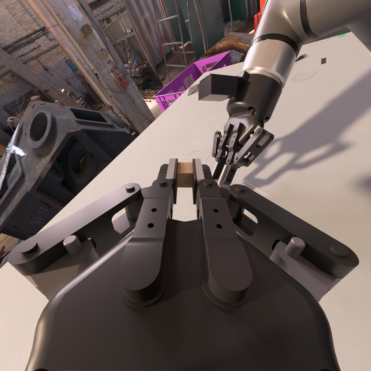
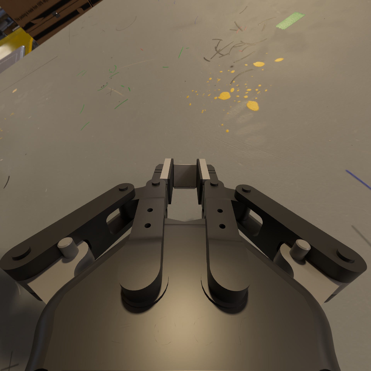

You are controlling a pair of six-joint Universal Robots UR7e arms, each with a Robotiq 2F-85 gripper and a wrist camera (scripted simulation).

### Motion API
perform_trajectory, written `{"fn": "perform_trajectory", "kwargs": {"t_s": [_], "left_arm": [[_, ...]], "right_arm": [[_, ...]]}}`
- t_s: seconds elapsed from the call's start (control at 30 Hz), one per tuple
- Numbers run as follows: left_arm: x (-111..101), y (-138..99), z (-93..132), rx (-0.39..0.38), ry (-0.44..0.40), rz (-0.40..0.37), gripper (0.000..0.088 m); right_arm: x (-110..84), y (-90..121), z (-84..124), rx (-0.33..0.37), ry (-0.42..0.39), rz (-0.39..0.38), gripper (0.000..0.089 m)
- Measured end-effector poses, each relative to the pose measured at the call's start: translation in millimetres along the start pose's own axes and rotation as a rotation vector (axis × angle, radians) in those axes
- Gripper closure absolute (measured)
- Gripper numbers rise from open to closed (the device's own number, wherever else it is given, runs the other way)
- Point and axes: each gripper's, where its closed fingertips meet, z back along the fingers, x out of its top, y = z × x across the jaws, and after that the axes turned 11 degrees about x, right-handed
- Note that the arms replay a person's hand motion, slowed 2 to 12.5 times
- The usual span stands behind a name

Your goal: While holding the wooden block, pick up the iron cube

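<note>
Gripping a small wooden block point(image 1: 184, 174) between its two pads, the left hand point(image 1: 184, 173) fills the foreground of its own wrist view, clamped on the block's side faces above the pale counter point(image 1: 140, 152). Just beyond and to one side, the right hand point(image 1: 221, 176) points steeply down at the counter, its fingertips partly hidden behind the left hand's finger. Farther off, past the counter's edge, sit a purple crate point(image 1: 186, 80) and a large dark metal casting point(image 1: 52, 152).

From the right wrist view, the right hand point(image 2: 184, 175) is clamped on a grey iron cube point(image 2: 184, 176), the pads pressed flat against two opposite faces. Whether the cube touches the counter point(image 2: 140, 130) cannot be told. Beyond it lie yellow paint splatters point(image 2: 236, 94), green scratch marks point(image 2: 120, 103) and, farthest away, a strip of green tape point(image 2: 290, 20).
</note>
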Motion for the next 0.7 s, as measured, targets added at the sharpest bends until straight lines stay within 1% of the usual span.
{"fn": "perform_trajectory", "kwargs": {"t_s": [0.37, 0.7], "left_arm": [[-7.8, -7.9, -3.2, -0.006, 0.026, -0.003, 0.0754], [-16.2, -17.3, -8.0, -0.014, 0.056, 0.01, 0.0754]], "right_arm": [[4.9, 1.4, 1.0, 0.01, -0.059, -0.032, 0.069], [14.8, 6.1, 3.5, 0.026, -0.121, -0.054, 0.069]]}}
